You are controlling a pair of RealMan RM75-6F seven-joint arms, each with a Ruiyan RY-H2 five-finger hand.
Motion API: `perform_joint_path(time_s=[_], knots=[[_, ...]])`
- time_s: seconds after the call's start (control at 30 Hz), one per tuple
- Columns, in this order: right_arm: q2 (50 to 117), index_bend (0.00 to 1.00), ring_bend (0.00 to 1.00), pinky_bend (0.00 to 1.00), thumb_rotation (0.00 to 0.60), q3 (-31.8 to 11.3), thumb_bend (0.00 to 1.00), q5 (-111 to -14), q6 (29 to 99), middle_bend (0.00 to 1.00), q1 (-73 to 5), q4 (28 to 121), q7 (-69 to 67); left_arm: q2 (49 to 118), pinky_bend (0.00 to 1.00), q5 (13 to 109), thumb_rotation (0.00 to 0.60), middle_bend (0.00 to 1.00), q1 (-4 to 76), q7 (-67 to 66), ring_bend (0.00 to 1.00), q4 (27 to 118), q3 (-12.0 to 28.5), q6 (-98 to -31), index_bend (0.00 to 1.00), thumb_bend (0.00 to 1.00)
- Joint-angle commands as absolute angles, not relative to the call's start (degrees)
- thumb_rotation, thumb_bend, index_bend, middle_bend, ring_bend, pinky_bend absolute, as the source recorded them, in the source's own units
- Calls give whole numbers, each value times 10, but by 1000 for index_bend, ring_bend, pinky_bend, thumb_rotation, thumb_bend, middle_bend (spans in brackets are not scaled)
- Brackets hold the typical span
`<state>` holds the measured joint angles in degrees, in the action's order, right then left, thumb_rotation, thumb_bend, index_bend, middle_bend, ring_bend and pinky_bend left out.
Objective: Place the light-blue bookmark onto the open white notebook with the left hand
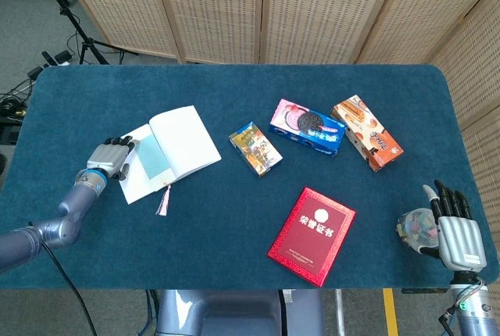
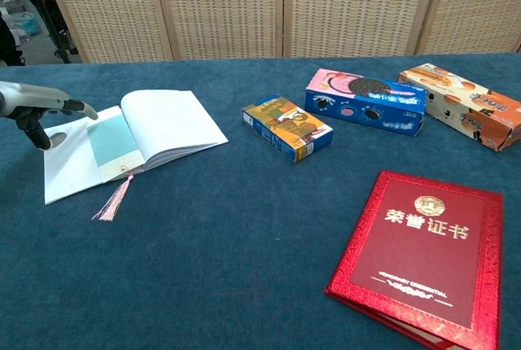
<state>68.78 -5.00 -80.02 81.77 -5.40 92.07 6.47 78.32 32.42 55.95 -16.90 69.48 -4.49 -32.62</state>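
The open white notebook (image 1: pixel 166 149) (image 2: pixel 138 138) lies at the table's left. The light-blue bookmark (image 1: pixel 153 161) (image 2: pixel 111 144) rests flat on its left page, with a pink tassel (image 1: pixel 163 200) (image 2: pixel 114 198) trailing over the near edge onto the cloth. My left hand (image 1: pixel 109 157) (image 2: pixel 37 114) hovers at the notebook's left edge, fingers apart and holding nothing, just off the bookmark. My right hand (image 1: pixel 451 226) hovers at the table's near right corner, fingers spread, not holding anything.
A small snack box (image 1: pixel 255 148) (image 2: pixel 286 127), a blue cookie box (image 1: pixel 307 126) (image 2: pixel 365 101) and an orange box (image 1: pixel 367 133) (image 2: pixel 461 107) lie across the middle and right. A red certificate folder (image 1: pixel 312 234) (image 2: pixel 422 254) lies near the front. A clear round object (image 1: pixel 416 230) sits beside my right hand.
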Motion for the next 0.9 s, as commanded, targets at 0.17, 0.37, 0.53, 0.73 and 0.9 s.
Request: perform_joint_path(time_s=[0.17,0.37,0.53,0.73,0.9], knots=[[686,3,0,0,600,-51,156,-795,813,0,-55,920,61,723,0,426,600,0,493,-113,0,805,-11,-457,0,465],[683,4,0,0,600,-51,156,-798,817,0,-53,924,58,687,0,532,600,0,406,-81,0,884,-27,-593,0,264],[680,3,0,0,600,-49,156,-807,821,0,-52,929,57,673,0,608,600,0,324,-63,0,916,-54,-698,0,255],[676,4,0,0,600,-47,156,-813,821,0,-53,935,58,686,0,662,600,0,247,-87,0,906,-75,-791,0,224],[676,4,0,0,600,-46,156,-819,825,0,-53,936,57,694,0,682,600,0,215,-104,0,909,-77,-820,0,220]])
